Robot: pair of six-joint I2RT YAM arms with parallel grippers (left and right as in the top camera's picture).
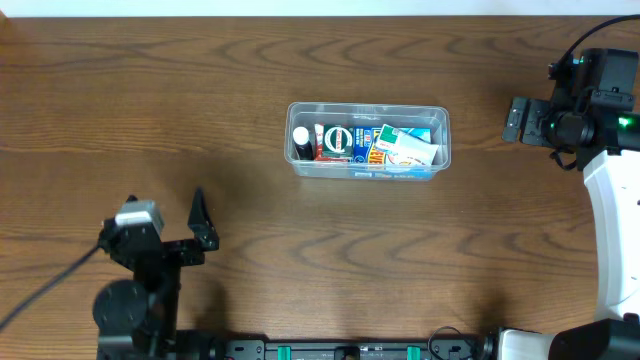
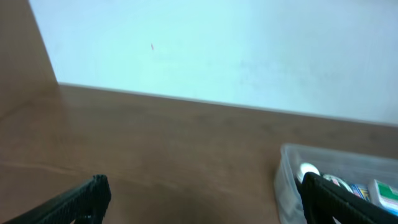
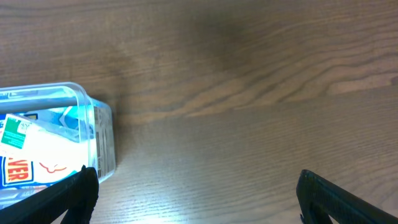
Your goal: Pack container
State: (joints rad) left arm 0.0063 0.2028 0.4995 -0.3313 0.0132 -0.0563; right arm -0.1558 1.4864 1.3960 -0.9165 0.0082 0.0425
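Looking down, I see the filled container (image 1: 368, 106) central on the bench (image 1: 150, 100). My left hand (image 2: 205, 186), near the front edge, is released; right hand (image 3: 196, 180) too.

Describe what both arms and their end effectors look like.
The left arm is black, carrying a pale grey camera block and trailing a black cable. The right arm has a white link and a black wrist with a green light. The left end effector and right end effector both have slim black fingers.
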